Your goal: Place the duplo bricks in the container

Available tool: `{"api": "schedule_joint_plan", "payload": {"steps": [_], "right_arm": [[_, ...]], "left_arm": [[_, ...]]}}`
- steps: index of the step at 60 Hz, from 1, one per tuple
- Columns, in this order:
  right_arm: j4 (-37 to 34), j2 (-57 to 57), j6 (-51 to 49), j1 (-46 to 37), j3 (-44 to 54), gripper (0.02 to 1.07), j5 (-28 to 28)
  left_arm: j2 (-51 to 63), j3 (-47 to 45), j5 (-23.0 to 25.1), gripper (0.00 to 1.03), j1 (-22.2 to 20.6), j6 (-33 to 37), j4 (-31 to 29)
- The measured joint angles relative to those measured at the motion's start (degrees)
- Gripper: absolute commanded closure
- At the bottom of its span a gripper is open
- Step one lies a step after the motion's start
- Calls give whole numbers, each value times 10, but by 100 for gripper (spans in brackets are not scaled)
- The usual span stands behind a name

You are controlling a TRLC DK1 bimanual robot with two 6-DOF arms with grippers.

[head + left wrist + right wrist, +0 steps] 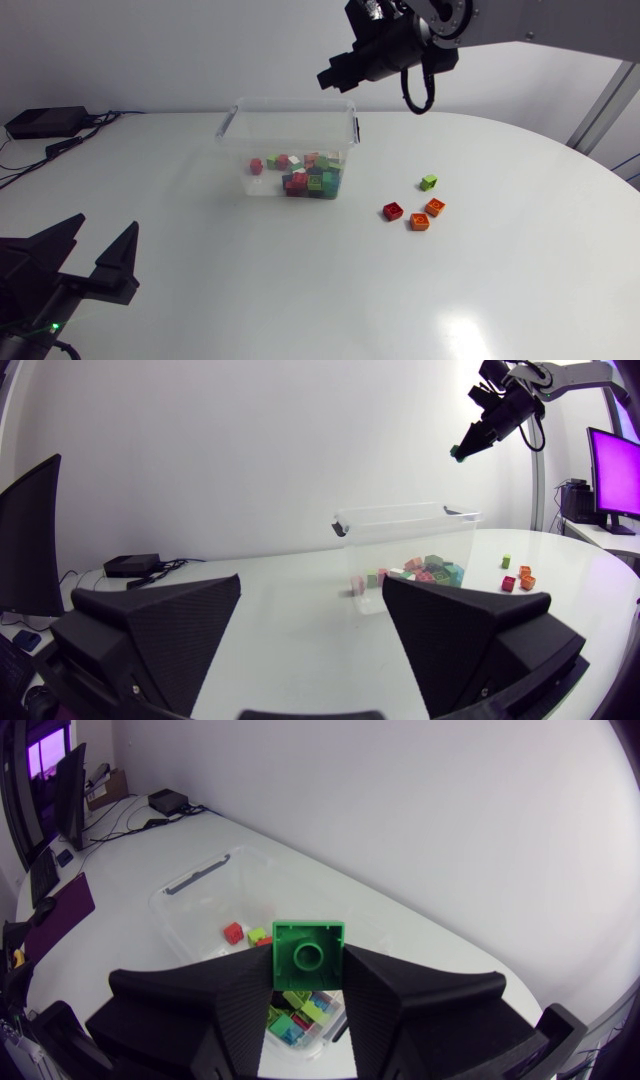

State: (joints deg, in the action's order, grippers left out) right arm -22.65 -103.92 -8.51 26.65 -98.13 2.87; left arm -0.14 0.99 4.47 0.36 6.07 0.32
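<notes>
My right gripper (308, 990) is shut on a green duplo brick (308, 954), hollow underside toward the camera. It hangs high over the clear plastic container (236, 150), above its far right corner, with my right gripper (332, 77) tilted downward. Several coloured bricks (305, 178) lie inside the container. On the table to its right lie a small green brick (428, 182), a red brick (393, 211) and two orange bricks (435, 207) (419, 222). My left gripper (90, 250) rests open and holding nothing near the front left, far from the container (400, 520).
A black box with cables (40, 122) sits at the table's far left. Bare white tabletop lies between my left gripper (310, 630) and the container, and in front of the loose bricks (516, 576).
</notes>
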Motion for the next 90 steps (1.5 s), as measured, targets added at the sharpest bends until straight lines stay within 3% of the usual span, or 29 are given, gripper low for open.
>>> {"api": "schedule_joint_plan", "payload": {"steps": [16,19,22,25,44,60,71,90], "right_arm": [[45,-80,11,19,-29,69,0],[48,-94,12,23,-34,56,-3],[48,-118,12,30,-44,14,-16],[44,-129,13,33,-54,7,-22],[13,-100,12,-2,-59,7,-19],[-65,-9,2,-130,-25,7,4],[-124,-18,-48,-196,0,7,8],[-172,-113,-110,-240,13,7,-4]], "left_arm": [[0,0,0,5,0,0,0],[0,0,0,5,0,0,0],[0,0,0,5,0,0,0],[0,0,0,5,0,0,0],[0,0,0,5,0,0,0],[0,0,0,5,0,0,0],[0,0,0,5,0,0,0],[0,0,0,5,0,0,0]]}}
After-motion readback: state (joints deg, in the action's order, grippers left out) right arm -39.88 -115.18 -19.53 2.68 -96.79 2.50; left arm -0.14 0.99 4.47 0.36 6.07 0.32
